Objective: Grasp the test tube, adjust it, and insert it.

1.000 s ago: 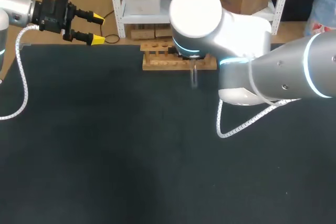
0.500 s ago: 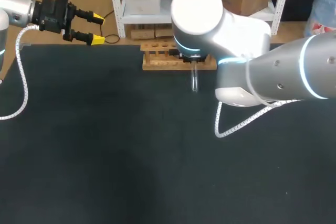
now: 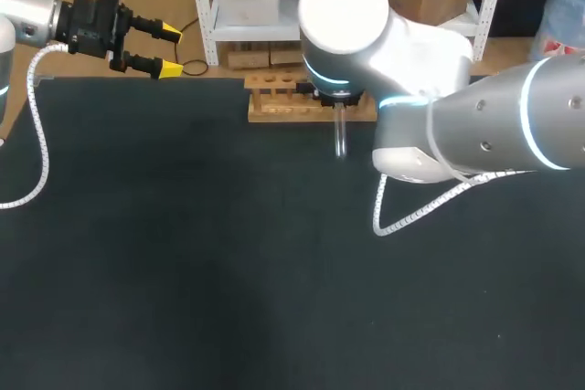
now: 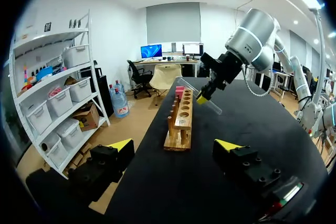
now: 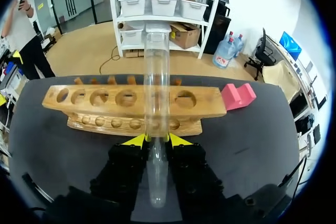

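A clear glass test tube (image 5: pixel 156 98) is held in my right gripper (image 5: pixel 156 140), whose yellow fingertips (image 5: pixel 135 140) press on it from both sides. The tube points out over the wooden rack (image 5: pixel 105 100), across its row of holes. In the head view the tube (image 3: pixel 340 139) shows just in front of the rack (image 3: pixel 274 109), under my right wrist, which hides the gripper. From the left wrist view the tube (image 4: pixel 206 100) slants above the rack (image 4: pixel 181 124). My left gripper (image 3: pixel 164 50) stands open at the table's far left corner, holding nothing.
A pink block (image 5: pixel 237 96) sits at the rack's right end. My right arm's white cable (image 3: pixel 411 216) hangs over the black table (image 3: pixel 183 253). The rack stands at the table's far edge.
My right arm has shifted slightly to the right, and the tube has come a little toward the table's near side. The left arm has not moved.
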Motion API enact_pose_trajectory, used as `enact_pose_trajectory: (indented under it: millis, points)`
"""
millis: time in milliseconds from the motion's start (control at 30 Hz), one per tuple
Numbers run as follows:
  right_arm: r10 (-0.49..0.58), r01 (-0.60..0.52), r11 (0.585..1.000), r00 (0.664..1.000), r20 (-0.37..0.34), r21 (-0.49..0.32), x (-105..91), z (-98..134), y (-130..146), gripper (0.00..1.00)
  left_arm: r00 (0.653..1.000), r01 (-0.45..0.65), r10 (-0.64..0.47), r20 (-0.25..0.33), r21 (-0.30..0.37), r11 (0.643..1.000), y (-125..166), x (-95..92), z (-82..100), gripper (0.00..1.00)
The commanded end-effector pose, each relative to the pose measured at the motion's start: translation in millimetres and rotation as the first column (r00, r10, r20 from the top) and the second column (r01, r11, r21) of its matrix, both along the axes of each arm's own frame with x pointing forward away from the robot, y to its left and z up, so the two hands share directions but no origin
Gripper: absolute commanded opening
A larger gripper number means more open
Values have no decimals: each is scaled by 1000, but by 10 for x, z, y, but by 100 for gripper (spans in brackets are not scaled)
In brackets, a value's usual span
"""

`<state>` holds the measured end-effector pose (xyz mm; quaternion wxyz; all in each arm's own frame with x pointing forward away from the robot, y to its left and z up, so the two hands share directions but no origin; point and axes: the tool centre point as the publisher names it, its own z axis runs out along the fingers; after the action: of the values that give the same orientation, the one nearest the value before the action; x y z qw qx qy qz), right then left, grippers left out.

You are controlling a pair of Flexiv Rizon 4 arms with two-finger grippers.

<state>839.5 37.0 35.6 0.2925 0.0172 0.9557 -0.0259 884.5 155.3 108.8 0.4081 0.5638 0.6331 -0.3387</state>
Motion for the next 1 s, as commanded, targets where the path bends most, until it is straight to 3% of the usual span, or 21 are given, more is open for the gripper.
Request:
enact_pose_trajectory:
  millis: [33, 267, 500, 767, 1000]
  points:
    - [-5, 4, 1000, 999, 40, 9, -220, 216, -133, 0, 1000, -1, 1, 2, 0, 1000, -1, -6, -5, 100]
    - [-31, 28, 999, 994, 101, 28, -409, 603, -372, 0, 1000, -1, 1, 2, 0, 1000, -1, -6, -5, 100]
    - [9, -17, 998, 994, 106, 68, -548, 903, -624, 0, 1000, -1, 1, 2, 0, 1000, -1, -6, -5, 100]
    - [0, -3, 999, 995, 97, 33, -646, 1017, -809, 0, 1000, -1, 1, 2, 0, 1000, -1, -6, -5, 100]
    - [2, -5, 1000, 994, 107, 27, -673, 1065, -804, 0, 1000, -1, 1, 2, 0, 1000, -1, -6, -5, 100]
